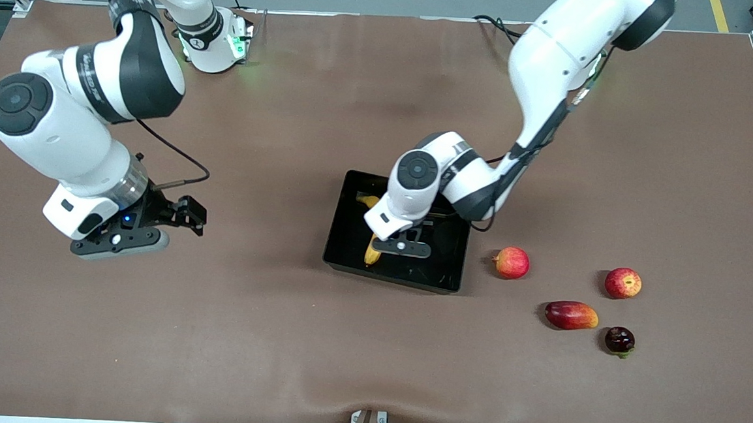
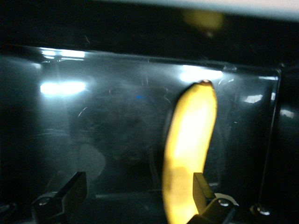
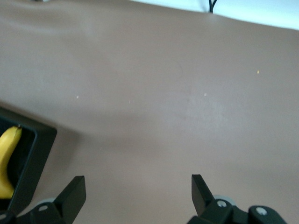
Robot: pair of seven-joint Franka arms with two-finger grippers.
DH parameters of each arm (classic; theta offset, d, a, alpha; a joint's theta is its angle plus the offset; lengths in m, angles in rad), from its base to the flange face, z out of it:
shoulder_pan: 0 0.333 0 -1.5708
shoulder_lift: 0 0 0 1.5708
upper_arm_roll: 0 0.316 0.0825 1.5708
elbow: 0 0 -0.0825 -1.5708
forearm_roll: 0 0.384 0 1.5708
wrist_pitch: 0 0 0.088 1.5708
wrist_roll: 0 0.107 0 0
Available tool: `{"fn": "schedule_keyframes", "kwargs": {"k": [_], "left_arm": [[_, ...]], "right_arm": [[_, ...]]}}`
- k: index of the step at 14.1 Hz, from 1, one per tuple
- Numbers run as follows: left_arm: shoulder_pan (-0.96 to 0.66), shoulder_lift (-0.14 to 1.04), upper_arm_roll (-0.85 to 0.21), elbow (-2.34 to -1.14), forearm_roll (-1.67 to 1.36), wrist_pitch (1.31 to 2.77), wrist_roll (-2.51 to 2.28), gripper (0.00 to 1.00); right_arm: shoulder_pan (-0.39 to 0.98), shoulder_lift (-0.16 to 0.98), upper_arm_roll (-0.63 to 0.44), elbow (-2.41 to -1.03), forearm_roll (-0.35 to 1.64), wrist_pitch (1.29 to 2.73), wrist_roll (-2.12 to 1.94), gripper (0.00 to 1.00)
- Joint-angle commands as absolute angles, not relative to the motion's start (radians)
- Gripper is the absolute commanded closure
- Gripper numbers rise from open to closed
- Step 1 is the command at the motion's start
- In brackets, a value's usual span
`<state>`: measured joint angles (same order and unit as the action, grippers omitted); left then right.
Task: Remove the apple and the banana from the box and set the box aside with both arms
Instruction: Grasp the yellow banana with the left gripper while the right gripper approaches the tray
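Note:
The black box [image 1: 442,258] sits mid-table with the yellow banana [image 1: 372,253] lying inside it. My left gripper [image 1: 402,246] hangs low over the box, open. In the left wrist view the banana [image 2: 189,149] rests on the glossy floor of the box [image 2: 107,121], close to one finger [image 2: 202,186] of the left gripper [image 2: 138,184]. The red apple with yellow streaks [image 1: 622,283] lies on the table toward the left arm's end. My right gripper [image 1: 192,215] hovers open over bare table toward the right arm's end, holding nothing. The right wrist view shows the right gripper [image 3: 138,186], a corner of the box [image 3: 35,156] and the banana [image 3: 8,158].
A pinkish-red round fruit with a nub [image 1: 511,262] lies beside the box. A dark-red mango [image 1: 571,315] and a small dark fruit [image 1: 619,340] lie nearer the front camera than the apple. Brown cloth [image 1: 245,334] covers the table.

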<state>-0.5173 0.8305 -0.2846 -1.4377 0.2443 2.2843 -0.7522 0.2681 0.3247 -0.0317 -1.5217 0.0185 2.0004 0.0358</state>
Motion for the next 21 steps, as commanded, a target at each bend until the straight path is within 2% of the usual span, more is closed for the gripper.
{"fn": "schedule_keyframes", "kwargs": {"k": [1,2,3,4,5,8,11,16,19,21], "left_arm": [[-0.557,0.906,-0.264,-1.351,0.267,2.286,-0.772,0.05],[-0.564,0.923,-0.262,-1.350,0.267,2.290,-0.772,0.14],[-0.571,0.934,-0.262,-1.350,0.267,2.308,-0.766,0.41],[-0.575,0.946,-0.262,-1.350,0.268,2.316,-0.768,0.75],[-0.600,0.948,-0.253,-1.350,0.271,2.324,-0.769,0.98],[-0.607,0.910,-0.222,-1.350,0.271,2.315,-0.770,1.00],[-0.598,0.818,-0.221,-1.353,0.275,2.277,-0.765,1.00],[-0.510,0.603,-0.230,-1.356,0.258,2.134,-0.753,1.00],[-0.385,0.505,-0.248,-1.368,0.200,2.004,-0.688,1.00],[-0.297,0.438,-0.250,-1.467,0.183,1.983,-0.684,1.00]], "right_arm": [[0.250,0.374,-0.034,-1.511,0.020,2.095,0.041,0.00],[0.242,0.394,-0.035,-1.511,0.017,2.147,0.041,0.00],[0.230,0.415,-0.037,-1.509,0.014,2.189,0.040,0.00],[0.213,0.435,-0.037,-1.509,0.014,2.238,0.040,0.00],[0.200,0.455,-0.037,-1.511,0.014,2.285,0.040,0.00],[0.180,0.503,-0.037,-1.509,0.014,2.371,0.038,0.00],[0.183,0.532,-0.037,-1.511,0.017,2.428,0.038,0.00],[0.256,0.548,-0.035,-1.520,0.020,2.418,0.040,0.00],[0.320,0.551,-0.034,-1.548,0.020,2.390,0.037,0.00],[0.386,0.551,-0.034,-1.549,0.020,2.315,0.038,0.00]]}}
